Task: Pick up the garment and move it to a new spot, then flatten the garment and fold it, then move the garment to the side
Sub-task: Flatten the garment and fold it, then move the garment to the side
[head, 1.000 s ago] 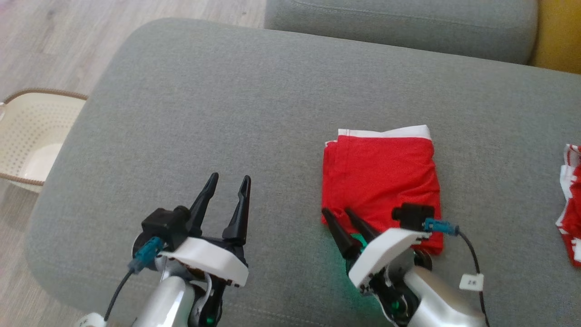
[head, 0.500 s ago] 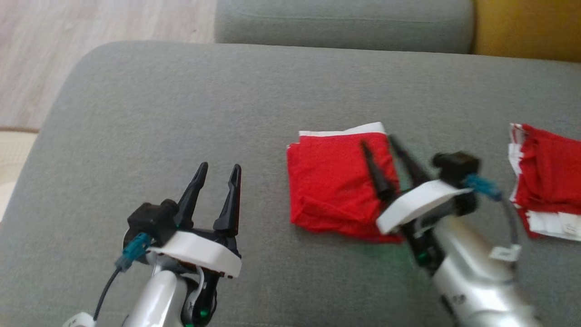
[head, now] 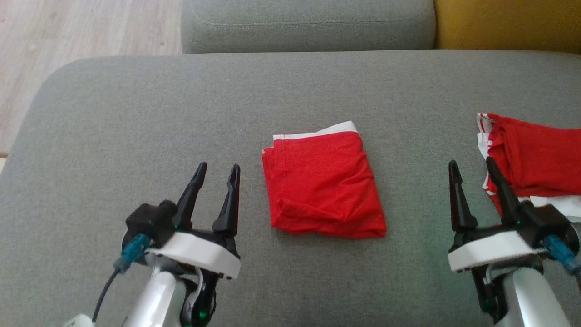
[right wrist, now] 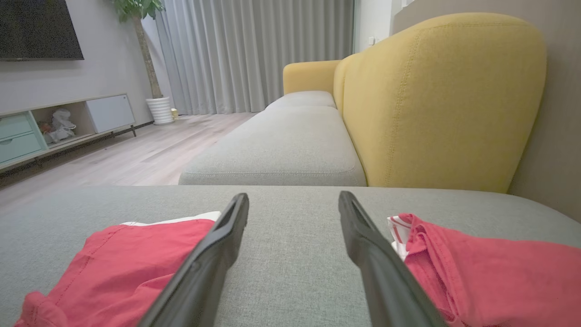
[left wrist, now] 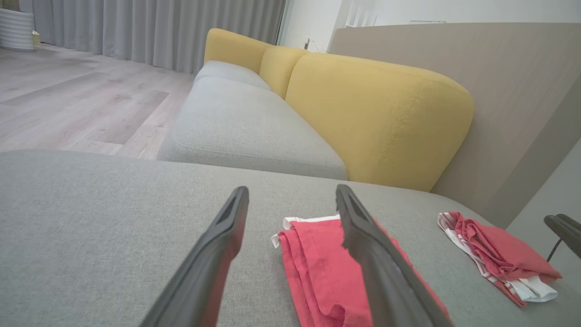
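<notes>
Head view: left hand (head: 219,166) and right hand (head: 470,161) splayed wide, empty, folded red garment (head: 322,186) between.

The folded garment (head: 323,186) lies near the middle of the near seat cushion (head: 136,118). A second garment (head: 535,154) lies on the same cushion, well apart to the right. The left gripper (head: 219,165) stands just left of the folded garment. The right gripper (head: 470,161) stands between the two garments, just beside the second. A further seat cushion (head: 308,22) lies behind, with the backrest (head: 508,22) to its right and the floor (head: 68,32) to its left.

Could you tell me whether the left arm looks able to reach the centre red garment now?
Probably yes: the open left gripper is just beside the centre garment, with only bare cushion between.
</notes>
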Available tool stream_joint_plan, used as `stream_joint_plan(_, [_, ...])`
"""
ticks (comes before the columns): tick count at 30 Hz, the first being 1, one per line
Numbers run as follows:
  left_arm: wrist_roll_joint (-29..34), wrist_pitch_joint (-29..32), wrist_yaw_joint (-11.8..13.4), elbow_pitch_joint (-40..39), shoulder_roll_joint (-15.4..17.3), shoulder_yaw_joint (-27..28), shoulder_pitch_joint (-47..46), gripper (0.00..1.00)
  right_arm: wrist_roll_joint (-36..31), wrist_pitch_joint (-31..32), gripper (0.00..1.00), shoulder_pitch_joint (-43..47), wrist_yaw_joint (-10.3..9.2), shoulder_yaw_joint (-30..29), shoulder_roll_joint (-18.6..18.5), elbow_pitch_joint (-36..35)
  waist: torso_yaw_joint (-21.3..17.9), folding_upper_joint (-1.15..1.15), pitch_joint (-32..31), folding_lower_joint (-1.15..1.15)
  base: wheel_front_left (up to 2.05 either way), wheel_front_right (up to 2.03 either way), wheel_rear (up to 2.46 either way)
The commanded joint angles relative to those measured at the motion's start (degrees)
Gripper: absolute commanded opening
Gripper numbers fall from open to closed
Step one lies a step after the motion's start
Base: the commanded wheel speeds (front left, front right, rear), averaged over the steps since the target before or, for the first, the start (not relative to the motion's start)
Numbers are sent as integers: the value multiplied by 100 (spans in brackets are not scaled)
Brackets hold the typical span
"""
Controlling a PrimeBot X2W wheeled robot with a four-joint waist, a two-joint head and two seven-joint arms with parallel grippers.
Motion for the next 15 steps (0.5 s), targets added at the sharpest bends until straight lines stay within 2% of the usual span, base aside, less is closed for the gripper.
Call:
stream_joint_plan(1, [-30, -70, -1, -115, 17, 232, -65, 100, -75, 49, 100, -28, -5, 23, 104, -398, -19, 0, -8, 0, 0, 0, 0])
stream_joint_plan(7, [-83, -70, 28, -88, 17, 224, 60, 100, -223, 189, 100, 291, -5, -72, 237, -780, -24, 0, -23, 0, 0, 0, 0])
stream_joint_plan(15, [-82, -70, 19, -153, 17, 215, -41, 100, -176, 403, 100, 275, -5, 4, 278, -945, 84, 0, 149, 0, 0, 0, 0])
